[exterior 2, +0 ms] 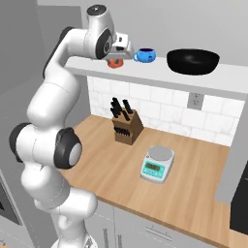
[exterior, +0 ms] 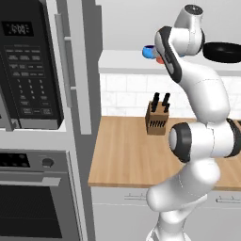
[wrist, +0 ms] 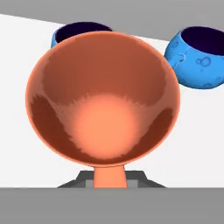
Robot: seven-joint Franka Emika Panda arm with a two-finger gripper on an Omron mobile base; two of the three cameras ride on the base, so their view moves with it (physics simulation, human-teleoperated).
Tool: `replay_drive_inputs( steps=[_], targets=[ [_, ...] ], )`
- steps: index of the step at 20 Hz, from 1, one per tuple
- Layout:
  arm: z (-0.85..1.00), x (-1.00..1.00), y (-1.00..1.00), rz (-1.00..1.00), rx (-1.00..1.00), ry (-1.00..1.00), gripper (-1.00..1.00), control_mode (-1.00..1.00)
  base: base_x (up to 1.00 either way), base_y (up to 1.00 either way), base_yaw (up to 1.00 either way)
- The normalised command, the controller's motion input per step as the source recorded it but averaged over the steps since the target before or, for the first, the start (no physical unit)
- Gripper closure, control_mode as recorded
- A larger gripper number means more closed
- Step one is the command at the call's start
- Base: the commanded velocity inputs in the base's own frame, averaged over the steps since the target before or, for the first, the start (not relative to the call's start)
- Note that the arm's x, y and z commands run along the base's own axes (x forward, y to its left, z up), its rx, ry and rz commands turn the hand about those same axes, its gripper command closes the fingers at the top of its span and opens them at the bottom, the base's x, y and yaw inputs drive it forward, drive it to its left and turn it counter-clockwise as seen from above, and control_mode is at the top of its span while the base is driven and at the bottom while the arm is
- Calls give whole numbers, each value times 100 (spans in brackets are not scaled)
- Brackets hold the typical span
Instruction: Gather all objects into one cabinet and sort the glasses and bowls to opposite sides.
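Cup (wrist: 103,103), salmon-orange, sits on the cabinet floor (wrist: 197,131) right under the gripper (exterior 2: 115,57); looks light, rigid, prob slick, so grab by the handle. Can't tell if fingers are apart or clamped. Hand cam shows two blue bowls (wrist: 199,57) behind it; right base cam gives just one.

Cup: salmon-orange cup (wrist: 103,105), upright, open mouth facing the hand camera, standing on the white cabinet floor (wrist: 197,131).
Bowls: two bright-blue bowls, dark inside; one (wrist: 65,33) just behind the cup, the other (wrist: 199,59) to its right, apart.
Contact: cup and nearer bowl possibly touching; unclear.
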Motion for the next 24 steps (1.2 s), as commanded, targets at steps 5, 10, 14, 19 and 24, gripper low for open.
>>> replay_drive_inputs(
  steps=[5, 10, 14, 19, 24],
  targets=[
    [0, 27, -4, 2, 0, 14, 100, -100, 0, 0, 0],
    [-4, 38, -1, 1, 0, 8, 100, -100, 0, 0, 0],
    [-2, 37, 0, 0, 0, 11, 100, -100, 0, 0, 0],
    [-4, 27, 0, 0, 0, 9, -100, -100, 0, 0, 0],
    [0, 4, 0, 0, 0, 5, -100, -100, 0, 0, 0]
  ],
)
